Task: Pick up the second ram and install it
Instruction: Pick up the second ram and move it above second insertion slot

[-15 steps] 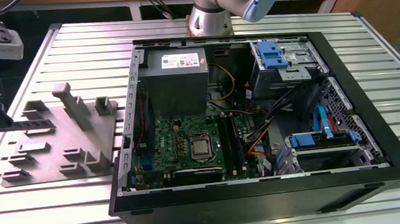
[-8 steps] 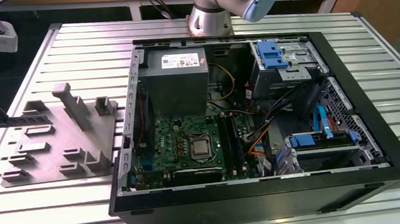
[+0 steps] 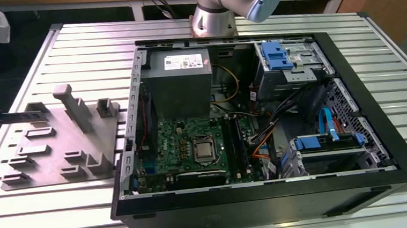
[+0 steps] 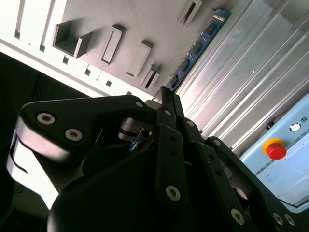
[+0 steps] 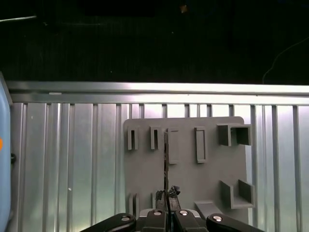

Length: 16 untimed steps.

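Note:
My gripper [image 4: 166,92] is shut on one end of the second ram [image 4: 198,48], a thin blue stick with a row of black chips. In the first wrist view the second ram [image 5: 166,159] shows edge-on, reaching out from the gripper [image 5: 167,193] over the grey holder plate [image 5: 193,179]. The plate [image 3: 55,140] lies on the ribbed table at the exterior view's left. The open computer case [image 3: 267,195] lies beside it with the green motherboard [image 3: 184,139] and its long black slot rails [image 3: 235,144] showing.
The holder plate [image 4: 145,24] carries several raised slots and blocks. A pale blue box with a red button [image 4: 275,149] sits near the table edge. Inside the case are a grey power supply [image 3: 179,78], loose cables and blue-tabbed drive bays [image 3: 278,55].

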{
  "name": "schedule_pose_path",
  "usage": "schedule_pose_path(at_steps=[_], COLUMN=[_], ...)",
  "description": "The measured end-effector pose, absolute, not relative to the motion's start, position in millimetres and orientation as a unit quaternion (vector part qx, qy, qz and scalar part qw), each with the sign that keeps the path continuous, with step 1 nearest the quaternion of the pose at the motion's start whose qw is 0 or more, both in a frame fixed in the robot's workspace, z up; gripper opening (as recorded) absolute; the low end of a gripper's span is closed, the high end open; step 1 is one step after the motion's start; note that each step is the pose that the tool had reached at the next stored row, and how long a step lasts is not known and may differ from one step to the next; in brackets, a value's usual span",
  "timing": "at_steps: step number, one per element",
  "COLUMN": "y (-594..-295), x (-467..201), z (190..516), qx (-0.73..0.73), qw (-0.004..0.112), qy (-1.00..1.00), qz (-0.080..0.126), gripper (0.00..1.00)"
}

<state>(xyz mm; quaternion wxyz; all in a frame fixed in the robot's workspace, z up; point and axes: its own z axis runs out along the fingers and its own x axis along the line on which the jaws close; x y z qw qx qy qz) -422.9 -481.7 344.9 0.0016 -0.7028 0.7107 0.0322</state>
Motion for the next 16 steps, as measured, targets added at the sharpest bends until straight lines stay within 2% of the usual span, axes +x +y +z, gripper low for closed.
schedule_pose_path(at_steps=[16], y=[-481.7], x=[-422.9], z=[376.2], qx=[-0.701], qw=[0.002], qy=[0.713], qz=[0.032], gripper=[0.12])
